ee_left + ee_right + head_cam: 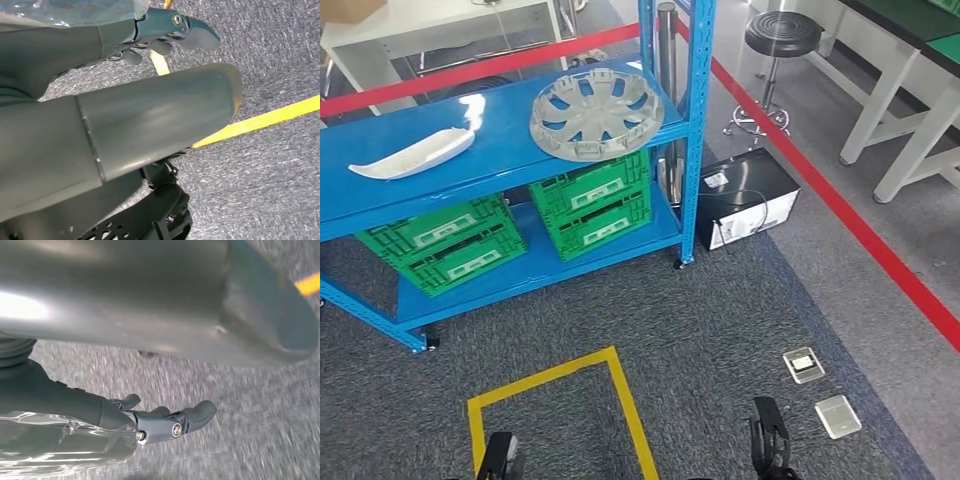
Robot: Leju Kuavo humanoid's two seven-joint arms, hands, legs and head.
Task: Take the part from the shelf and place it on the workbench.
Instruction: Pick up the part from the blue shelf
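A silver hubcap lies flat on the top board of the blue shelf, near its right post. A long white curved trim part lies on the same board to the left. My left hand hangs low at the bottom edge, over the yellow floor marking. My right hand hangs low at the bottom right, over the carpet. In the left wrist view the left hand holds nothing, thumb and fingers apart. In the right wrist view the right hand is likewise empty with its fingers extended. Both hands are far from the shelf.
Four green crates sit on the lower shelf board. A black box stands on the floor right of the shelf. Red tape crosses the floor. A stool and white-legged benches stand at the back right. Two floor sockets lie near my right hand.
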